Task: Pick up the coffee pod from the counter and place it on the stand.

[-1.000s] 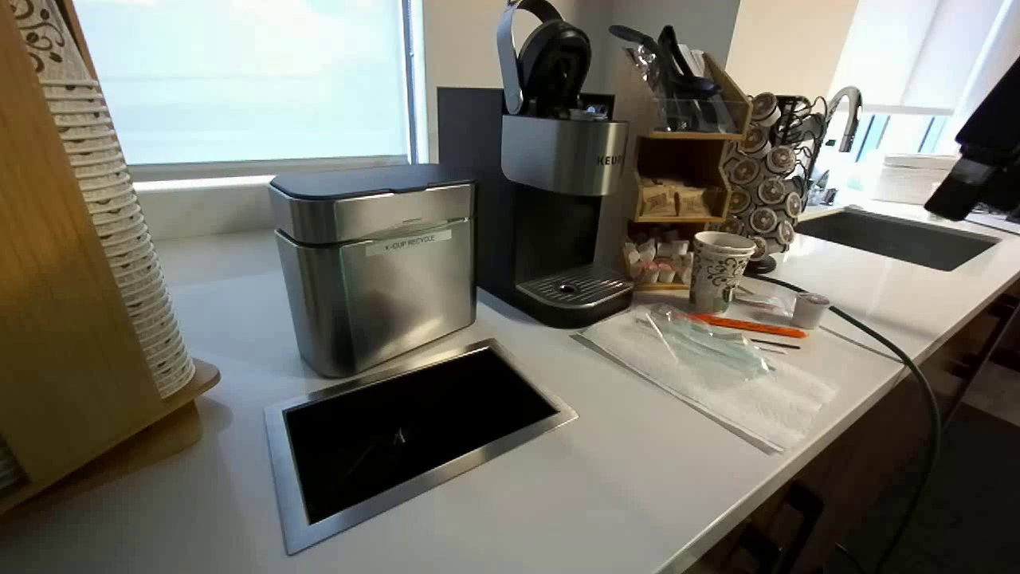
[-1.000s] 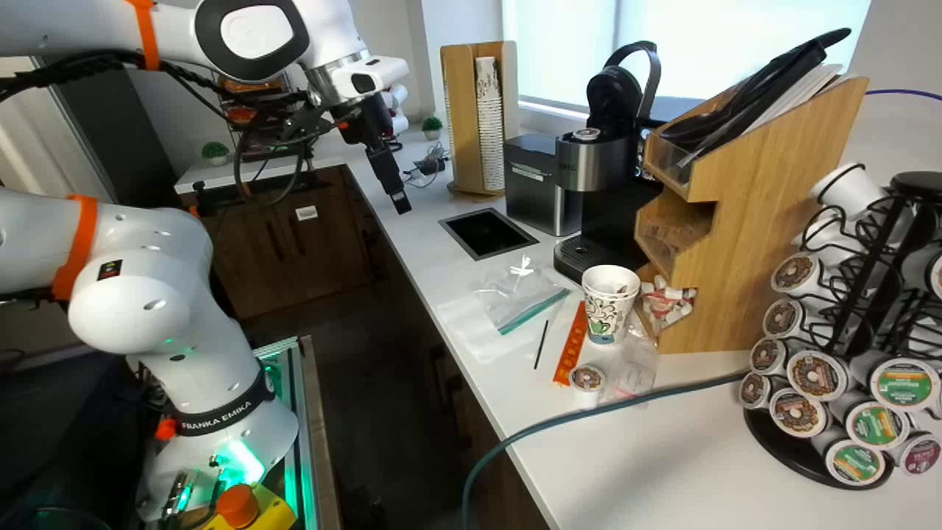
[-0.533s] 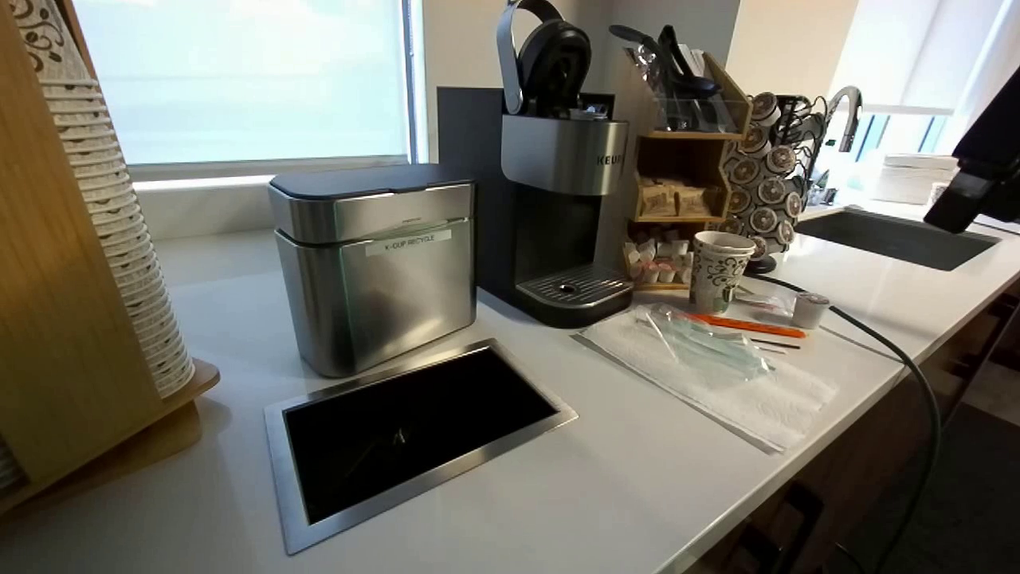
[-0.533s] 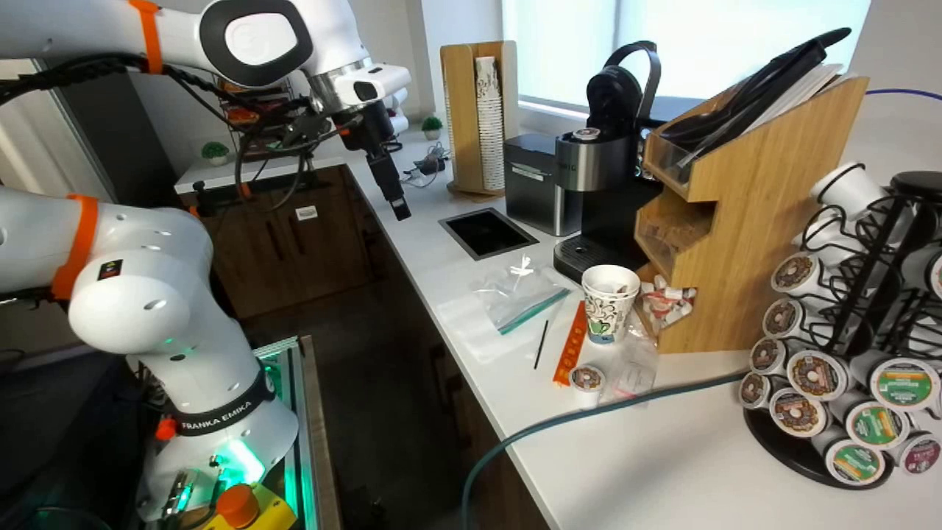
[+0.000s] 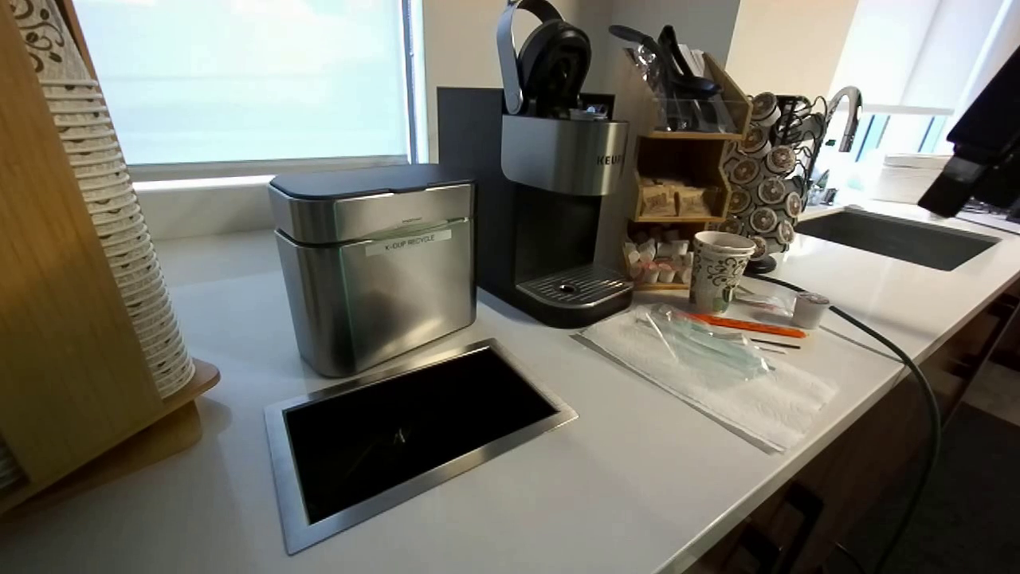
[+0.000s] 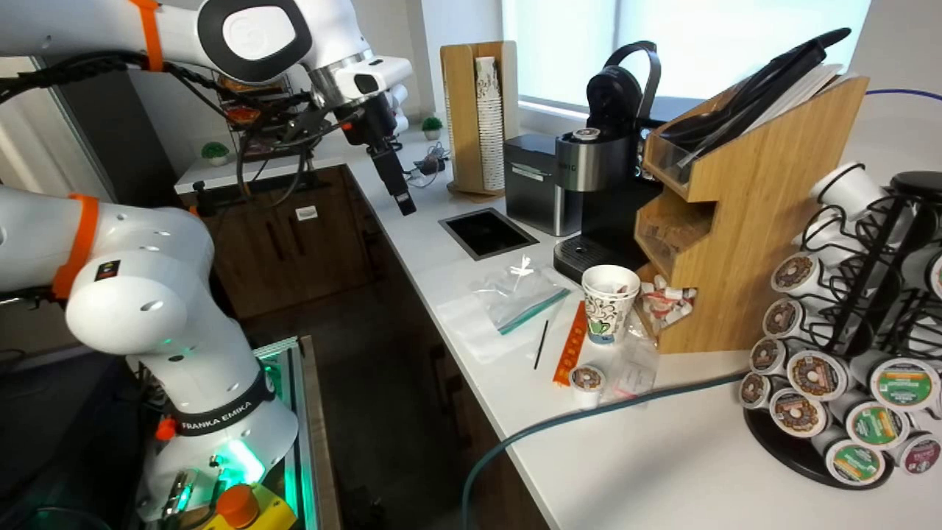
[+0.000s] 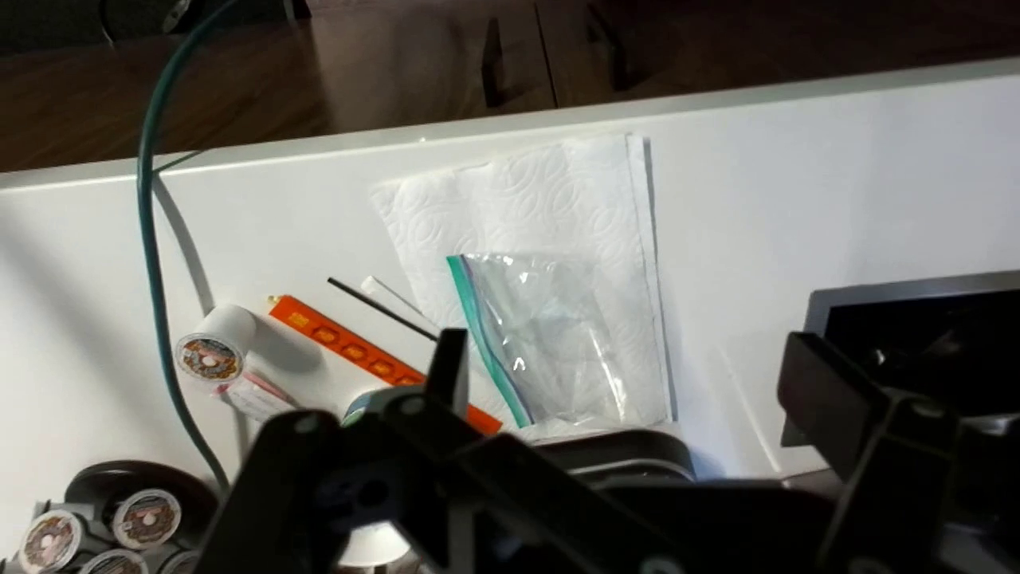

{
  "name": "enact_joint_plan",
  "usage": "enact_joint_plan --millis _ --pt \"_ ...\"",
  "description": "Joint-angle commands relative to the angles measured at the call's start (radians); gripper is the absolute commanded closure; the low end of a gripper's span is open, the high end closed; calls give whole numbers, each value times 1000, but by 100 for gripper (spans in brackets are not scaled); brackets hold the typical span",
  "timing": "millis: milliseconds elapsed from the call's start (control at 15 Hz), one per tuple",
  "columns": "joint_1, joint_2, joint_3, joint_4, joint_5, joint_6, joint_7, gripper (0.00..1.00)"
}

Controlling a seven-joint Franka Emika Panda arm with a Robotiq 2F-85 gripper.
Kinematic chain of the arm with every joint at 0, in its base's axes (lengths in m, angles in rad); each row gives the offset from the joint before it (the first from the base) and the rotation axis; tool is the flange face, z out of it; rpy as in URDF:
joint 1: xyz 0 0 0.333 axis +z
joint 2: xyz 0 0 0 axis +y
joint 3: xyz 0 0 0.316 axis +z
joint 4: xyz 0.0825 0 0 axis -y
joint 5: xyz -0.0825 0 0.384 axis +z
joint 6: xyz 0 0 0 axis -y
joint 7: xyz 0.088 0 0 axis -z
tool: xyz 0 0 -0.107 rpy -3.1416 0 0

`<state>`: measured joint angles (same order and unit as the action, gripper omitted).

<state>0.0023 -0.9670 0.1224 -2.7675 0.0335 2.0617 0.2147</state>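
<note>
The coffee pod (image 6: 586, 397) is a small white cup with a brown printed lid. It stands upright on the counter beside the orange strip, and shows also in an exterior view (image 5: 810, 312) and at the left of the wrist view (image 7: 227, 327). The stand is a black wire tower rack (image 6: 921, 182) full of pods, at the right. Its black base shows at the lower left of the wrist view (image 7: 102, 478). My gripper (image 7: 625, 339) is open and empty, high above the counter edge. It is well apart from the pod, on the bin-opening side (image 6: 406, 206).
Paper cups (image 6: 607, 313), an orange strip (image 6: 571, 346) and a clear bag (image 6: 519, 294) lie near the pod. A cable (image 6: 589, 416) crosses the counter beside it. A wooden shelf box (image 6: 751, 272) and coffee machine (image 6: 589, 165), a pod on top, stand behind.
My gripper dipped slightly and then rose again, ending a little farther over the counter. The pod and the stand have not moved.
</note>
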Motion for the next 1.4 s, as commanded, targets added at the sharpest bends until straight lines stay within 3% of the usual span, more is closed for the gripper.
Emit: enact_joint_plan --millis 0,333,467,533,800,1000,1333 --pt "-84 17 -58 5 -45 87 -14 0" --pt "-210 90 -207 26 -48 78 -45 0" --pt "-260 120 -213 41 -56 60 -7 0" --pt "-229 76 -214 17 -41 80 -45 0" --pt "-264 128 -223 34 -41 88 -30 0" --pt "-308 294 -243 50 -56 180 5 0" --pt "-322 542 -310 119 -23 260 -8 0"
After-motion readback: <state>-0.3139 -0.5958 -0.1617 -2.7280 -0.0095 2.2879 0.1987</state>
